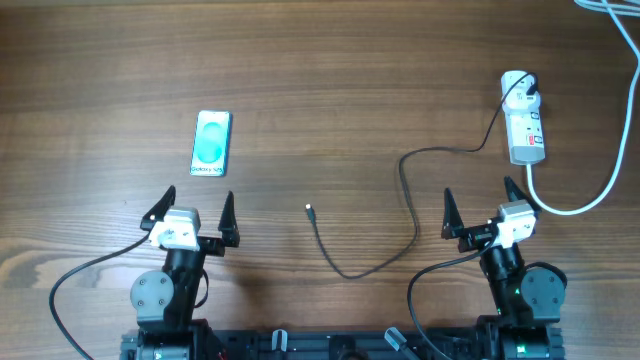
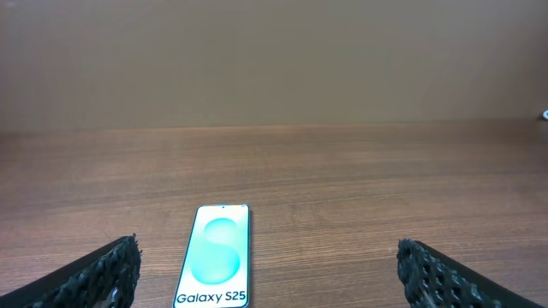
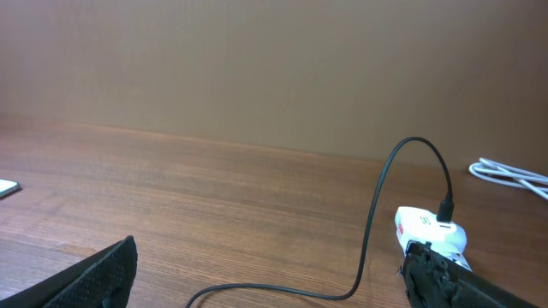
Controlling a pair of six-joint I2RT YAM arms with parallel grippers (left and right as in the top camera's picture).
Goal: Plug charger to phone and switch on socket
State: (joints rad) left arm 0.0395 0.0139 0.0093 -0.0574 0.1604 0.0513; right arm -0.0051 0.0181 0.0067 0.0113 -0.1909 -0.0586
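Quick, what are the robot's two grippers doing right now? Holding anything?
Left gripper: open, holding nothing.
Right gripper: open, holding nothing.

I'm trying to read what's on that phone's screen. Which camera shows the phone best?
The left wrist view: the phone lies close, its "Galaxy S25" text readable. Overhead shows the phone whole but small. The right wrist view catches only a pale sliver at its left edge, perhaps the phone.

Phone (image 1: 211, 144) screen-up at left; charger (image 1: 414, 228) cable tip loose mid-table, adapter plugged into socket (image 1: 525, 132) at far right.
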